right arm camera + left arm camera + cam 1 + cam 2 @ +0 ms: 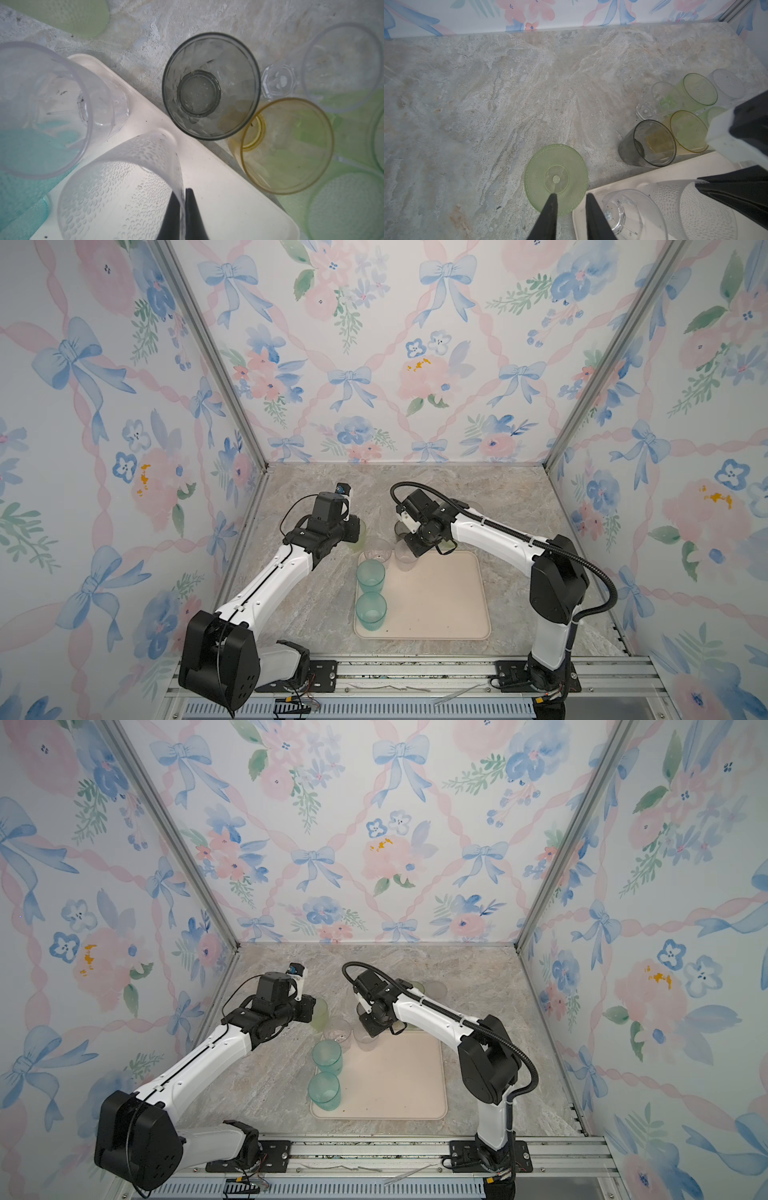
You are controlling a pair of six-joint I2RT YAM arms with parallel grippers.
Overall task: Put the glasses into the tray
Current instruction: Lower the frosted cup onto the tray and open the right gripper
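The right pincer point(180, 194) clamps the rim of a frosted glass point(116, 187) over the tray point(218, 187). The left pincer point(571, 196), tips apart, hovers at the green glass point(556, 166), perhaps touching, off the tray's eleven o'clock.

Walls point(395, 344) were papered in watercolour florals, blue bows, pink ribbons. Aluminium posts point(210, 352) stood at back corners. Bench point(511, 497) surface was grey-beige marbled, possibly laminate. Slotted metal rail point(415, 672) ran along front edge. Light was even.

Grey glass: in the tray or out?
Out. The grey glass stands upright on the table, its base just off the tray rim, next to the amber glass.
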